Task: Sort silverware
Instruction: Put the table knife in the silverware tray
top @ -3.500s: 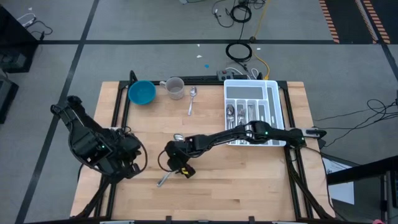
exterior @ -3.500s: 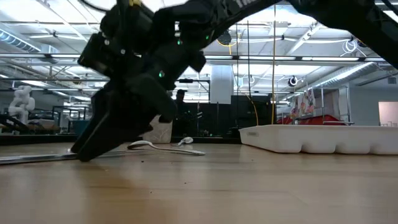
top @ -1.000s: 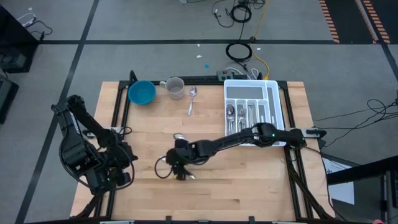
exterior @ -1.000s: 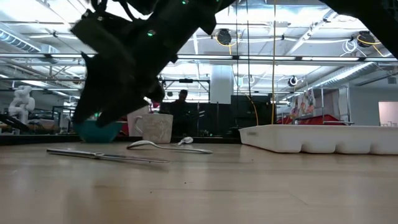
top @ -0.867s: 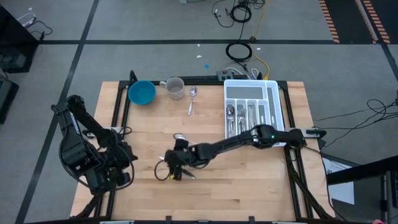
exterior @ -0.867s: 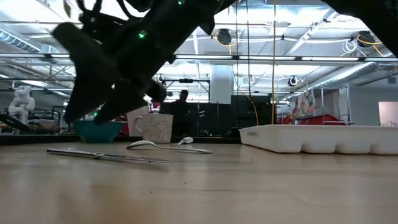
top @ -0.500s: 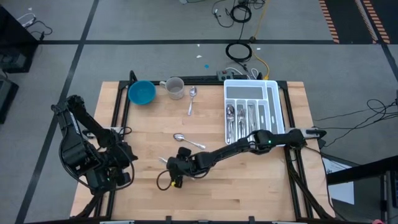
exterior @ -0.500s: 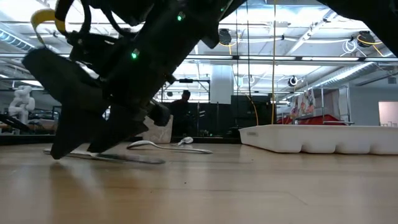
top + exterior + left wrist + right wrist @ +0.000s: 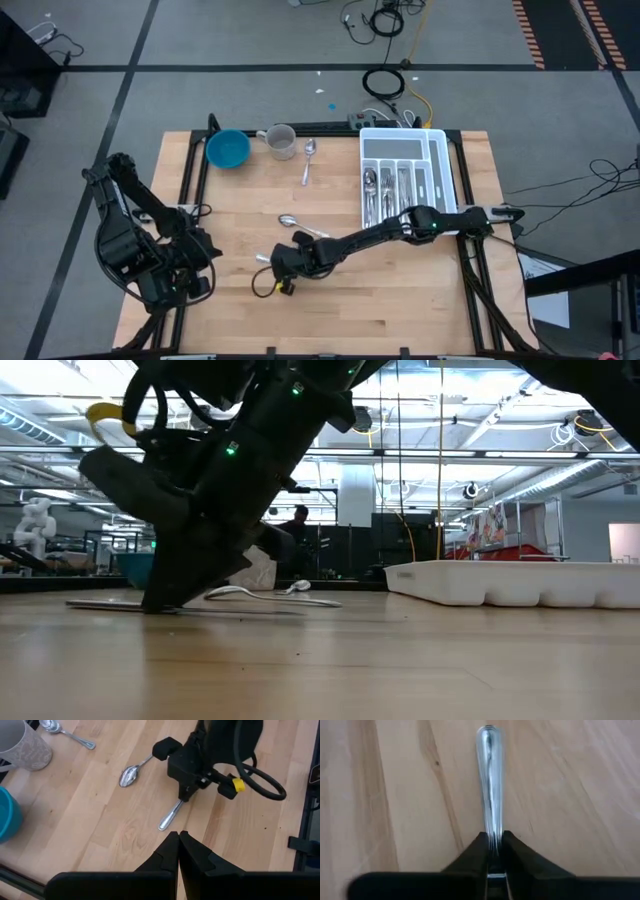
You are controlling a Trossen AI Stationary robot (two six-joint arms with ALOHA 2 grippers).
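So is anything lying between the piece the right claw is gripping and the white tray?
Only one thing, and only low on the table: a loose spoon lies between the gripped utensil and the tray. The right claw could lift over it.

Silverware: scattered on table, some in tray.
Knife (image 9: pixel 170 815) flat, centre-left, pinched; spoon (image 9: pixel 300 224) just above; spoon (image 9: pixel 309 160) upper centre; several pieces (image 9: pixel 385 186) upper right.

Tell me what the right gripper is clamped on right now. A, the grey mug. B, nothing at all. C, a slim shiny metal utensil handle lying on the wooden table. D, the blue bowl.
C: the right gripper has its fingers pinched on the slim shiny metal utensil handle lying on the wooden table.
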